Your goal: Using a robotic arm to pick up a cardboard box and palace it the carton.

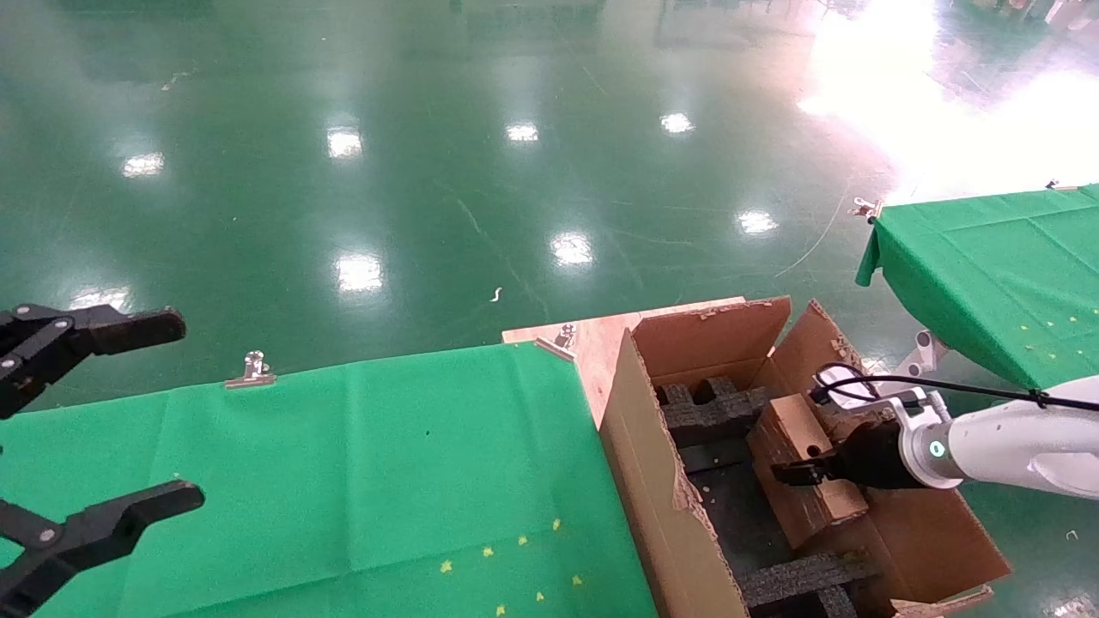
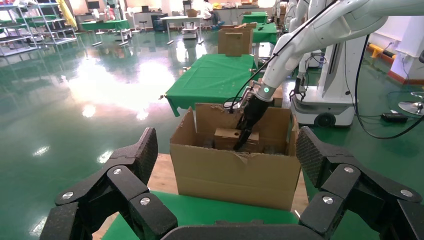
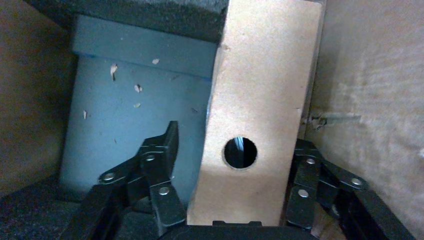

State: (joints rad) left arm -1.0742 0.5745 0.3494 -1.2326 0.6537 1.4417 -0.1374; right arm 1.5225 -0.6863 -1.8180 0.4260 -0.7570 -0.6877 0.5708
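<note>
The small cardboard box (image 1: 794,429), with a round hole in one face, lies tilted inside the carton (image 1: 652,481) on black foam inserts (image 1: 713,412). My white right arm (image 1: 1013,442) reaches in from the right. My right gripper (image 1: 794,472) straddles the box, jaws open. In the right wrist view the box (image 3: 260,100) sits between the fingers of the right gripper (image 3: 235,140); one finger (image 3: 165,150) stands clear of it, the other is next to it. The left wrist view shows the carton (image 2: 235,175) and the arm (image 2: 310,35). My left gripper (image 1: 185,410) is parked open at the left.
A green-clothed table (image 1: 343,481) adjoins the carton on its left, with a metal clip (image 1: 251,369) at its far edge. A wooden board (image 1: 592,339) lies under the carton. A second green table (image 1: 987,266) stands at the right. Glossy green floor lies beyond.
</note>
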